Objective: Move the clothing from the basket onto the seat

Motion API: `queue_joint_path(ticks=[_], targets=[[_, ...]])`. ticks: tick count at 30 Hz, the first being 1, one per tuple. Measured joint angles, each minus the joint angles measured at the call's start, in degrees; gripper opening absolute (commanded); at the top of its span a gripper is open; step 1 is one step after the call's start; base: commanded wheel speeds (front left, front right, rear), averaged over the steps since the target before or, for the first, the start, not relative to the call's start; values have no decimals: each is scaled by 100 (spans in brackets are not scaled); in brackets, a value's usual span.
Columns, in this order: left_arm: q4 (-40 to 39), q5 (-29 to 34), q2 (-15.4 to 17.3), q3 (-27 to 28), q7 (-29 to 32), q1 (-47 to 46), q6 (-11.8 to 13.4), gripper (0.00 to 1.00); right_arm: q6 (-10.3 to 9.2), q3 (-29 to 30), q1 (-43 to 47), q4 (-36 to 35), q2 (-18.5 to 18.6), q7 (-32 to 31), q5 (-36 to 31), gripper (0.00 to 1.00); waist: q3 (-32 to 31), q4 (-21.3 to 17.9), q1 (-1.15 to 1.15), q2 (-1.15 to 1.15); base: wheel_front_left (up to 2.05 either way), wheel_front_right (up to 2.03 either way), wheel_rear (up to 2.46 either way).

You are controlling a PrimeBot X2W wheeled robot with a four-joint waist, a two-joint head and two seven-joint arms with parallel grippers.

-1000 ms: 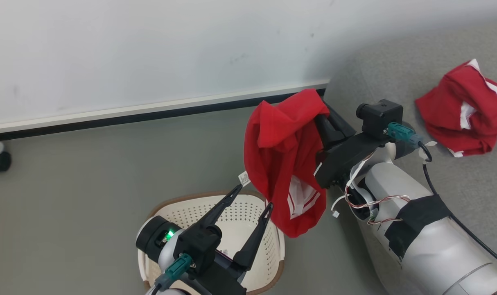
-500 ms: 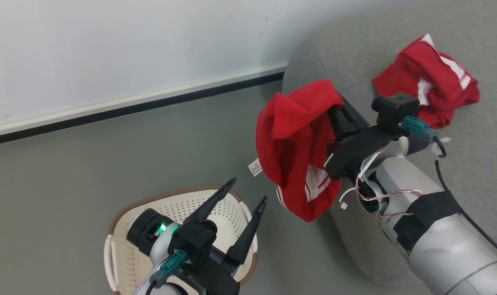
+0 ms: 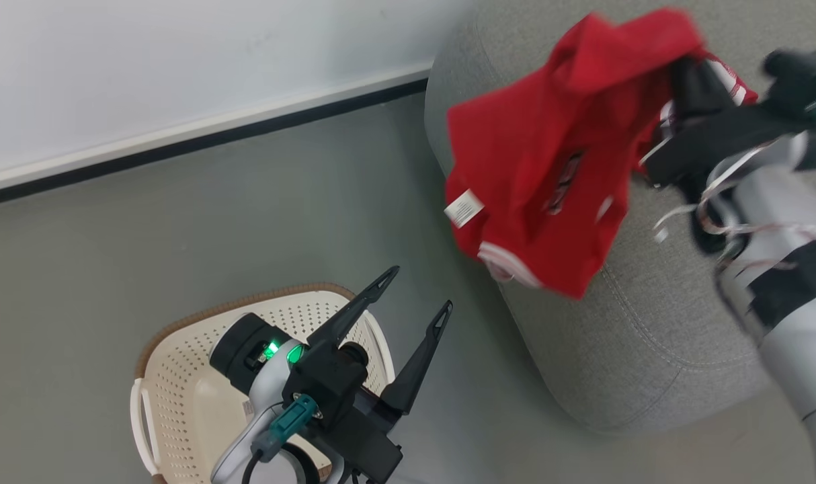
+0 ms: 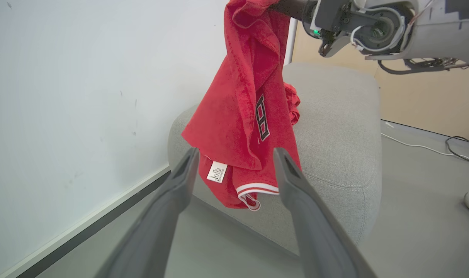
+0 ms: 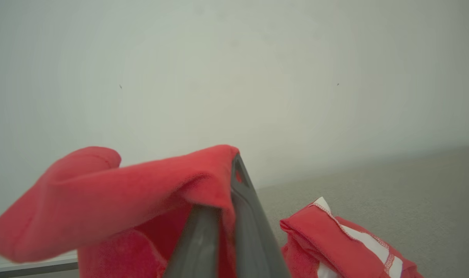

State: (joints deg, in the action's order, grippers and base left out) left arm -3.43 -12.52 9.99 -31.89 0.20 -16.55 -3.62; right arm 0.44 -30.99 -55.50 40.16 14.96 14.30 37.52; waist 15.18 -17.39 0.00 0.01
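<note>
While the right pincer [image 5: 230, 200], pressed together on a fold of the red jersey [image 3: 549, 154], holds it dangling over the edge of the grey sofa seat [image 3: 636, 336], the left pincer [image 3: 420, 289] hovers spread above the white basket [image 3: 173, 383]. Best carry the jersey further inward before release, or it may slide off.

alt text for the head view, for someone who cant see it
The right gripper, shut on a red garment, dangles it at the edge of a grey seat. At lower left the open left gripper hangs over a cream basket on the grey floor, a white wall behind.
</note>
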Motion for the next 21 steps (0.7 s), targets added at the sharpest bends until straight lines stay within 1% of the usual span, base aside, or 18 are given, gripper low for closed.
queue_joint_path(ticks=[8,17,21], targets=[[-109,63,69,-44,124,-124,-48,100,-129,530,-945,110,532,24,25,0,296,-38,0,0,0,0,0],[-286,168,65,-226,224,-427,-151,100,-300,960,-1814,245,1326,40,-97,0,635,16,0,0,0,0,0],[-391,194,70,-277,261,-507,-185,100,-303,1057,-2018,314,1681,41,-189,0,793,65,0,-1,0,0,0]])
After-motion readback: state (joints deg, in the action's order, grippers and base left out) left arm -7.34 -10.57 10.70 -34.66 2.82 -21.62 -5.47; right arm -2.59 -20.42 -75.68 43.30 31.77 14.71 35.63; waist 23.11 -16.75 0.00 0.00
